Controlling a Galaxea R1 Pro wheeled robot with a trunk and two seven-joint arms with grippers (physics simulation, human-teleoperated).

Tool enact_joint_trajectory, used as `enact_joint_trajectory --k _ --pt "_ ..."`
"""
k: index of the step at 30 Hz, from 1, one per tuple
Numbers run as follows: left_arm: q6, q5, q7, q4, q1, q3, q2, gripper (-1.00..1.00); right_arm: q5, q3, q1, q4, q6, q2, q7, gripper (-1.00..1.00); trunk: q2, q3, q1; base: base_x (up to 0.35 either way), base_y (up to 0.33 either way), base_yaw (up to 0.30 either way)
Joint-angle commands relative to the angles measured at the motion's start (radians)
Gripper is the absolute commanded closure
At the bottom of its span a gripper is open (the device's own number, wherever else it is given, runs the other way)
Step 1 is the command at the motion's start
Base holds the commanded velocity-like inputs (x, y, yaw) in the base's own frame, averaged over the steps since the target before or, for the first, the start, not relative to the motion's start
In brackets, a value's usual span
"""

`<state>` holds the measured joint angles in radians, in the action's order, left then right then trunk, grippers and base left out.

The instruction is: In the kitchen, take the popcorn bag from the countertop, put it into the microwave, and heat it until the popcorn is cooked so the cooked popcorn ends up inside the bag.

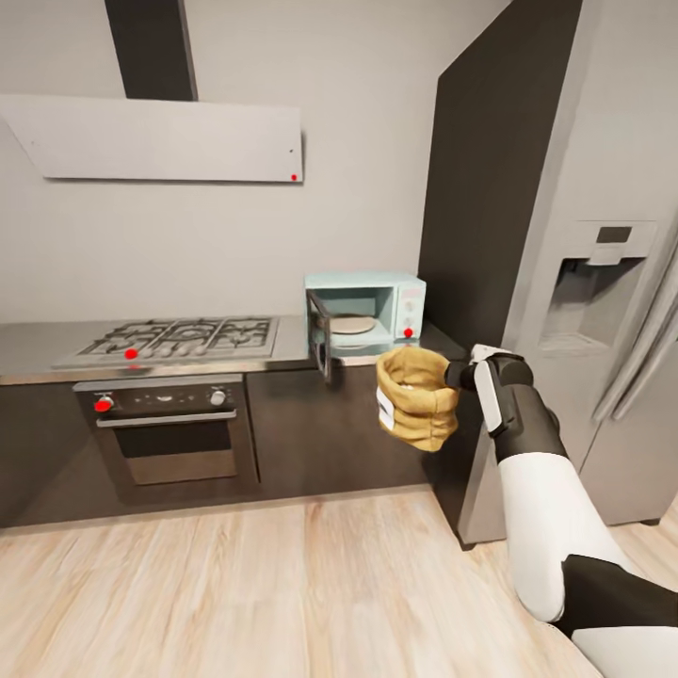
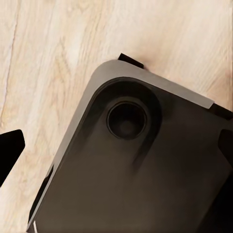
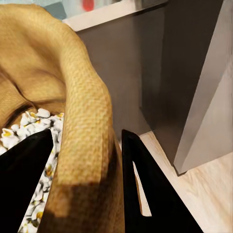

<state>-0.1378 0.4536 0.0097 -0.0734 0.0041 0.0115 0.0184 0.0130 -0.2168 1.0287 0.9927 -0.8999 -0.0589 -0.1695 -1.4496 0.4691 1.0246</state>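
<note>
My right gripper (image 1: 459, 377) is shut on the rim of the tan popcorn bag (image 1: 417, 400), holding it upright in the air just in front of the countertop (image 1: 28, 344) edge, below the mint-blue microwave (image 1: 410, 301). The microwave's door (image 1: 320, 334) stands swung open, its turntable bare. In the right wrist view the bag's wall (image 3: 82, 111) sits between the black fingers (image 3: 145, 194), with white popcorn (image 3: 29, 124) inside. In the left wrist view my left gripper (image 2: 116, 150) hangs open over the robot's dark base.
A gas hob (image 1: 184, 337) lies left of the microwave, with the built-in oven (image 1: 169, 438) beneath it and a white hood (image 1: 160, 139) above. A dark tall panel and the grey fridge (image 1: 603, 282) stand close on the right. Pale wood floor (image 1: 235, 584) stretches in front.
</note>
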Motion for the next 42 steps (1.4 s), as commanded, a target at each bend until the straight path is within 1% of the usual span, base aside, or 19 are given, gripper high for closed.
enact_joint_trajectory --k 1,5,24,42 --pt "-0.001 0.001 0.001 -0.002 0.000 0.001 0.000 -1.00 0.001 -0.001 0.001 0.002 -0.004 -0.003 -0.003 1.00 0.000 0.001 0.000 0.249 -0.232 0.000" --pt "-0.002 0.001 0.001 -0.002 0.000 0.001 0.000 -1.00 0.003 0.000 0.001 0.003 -0.004 -0.007 -0.004 1.00 0.000 0.001 0.000 0.249 -0.232 0.148" --pt "-0.003 0.002 0.001 -0.002 0.000 0.001 0.000 -1.00 0.005 0.002 0.001 0.002 -0.004 -0.009 -0.004 1.00 0.000 0.001 0.000 0.249 -0.232 0.265" --pt "-0.006 0.002 0.001 -0.002 0.000 0.001 0.000 -1.00 0.008 0.001 0.001 -0.008 -0.003 -0.007 0.001 1.00 0.000 0.001 0.000 0.013 -0.012 0.009"
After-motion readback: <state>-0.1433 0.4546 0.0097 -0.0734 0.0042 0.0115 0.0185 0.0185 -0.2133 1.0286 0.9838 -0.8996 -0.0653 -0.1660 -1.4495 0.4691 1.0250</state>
